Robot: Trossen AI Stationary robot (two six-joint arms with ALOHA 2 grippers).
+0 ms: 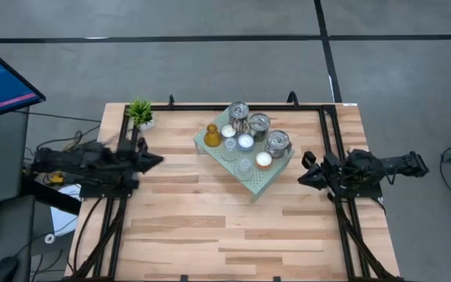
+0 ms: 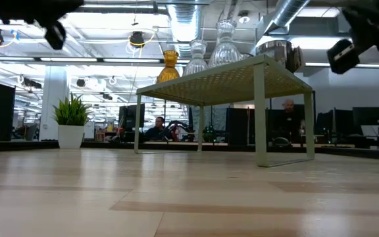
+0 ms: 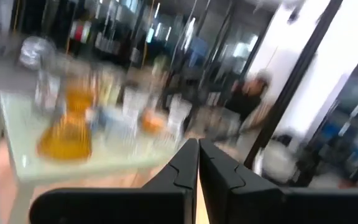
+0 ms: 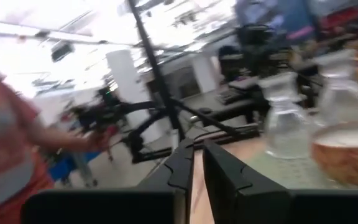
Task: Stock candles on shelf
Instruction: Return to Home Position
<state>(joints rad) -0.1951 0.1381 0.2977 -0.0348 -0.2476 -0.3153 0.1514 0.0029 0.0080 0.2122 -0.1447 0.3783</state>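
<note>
Left gripper [image 1: 156, 160] and right gripper [image 1: 304, 171] are held closed, empty, beside the mint-green perforated metal shelf [image 1: 258, 182] bearing small glass and tin candles [image 1: 246, 142], judged fragile, slippery, best gripped at rims.

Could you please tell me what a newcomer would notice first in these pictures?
First, the mint shelf, askew in the middle of the table and crowded with candles: silver tins along its far side, an amber holder at its left corner. The dark arms flank it, left tool and right tool both shut and empty. A green plant stands at the table's far left corner.
</note>
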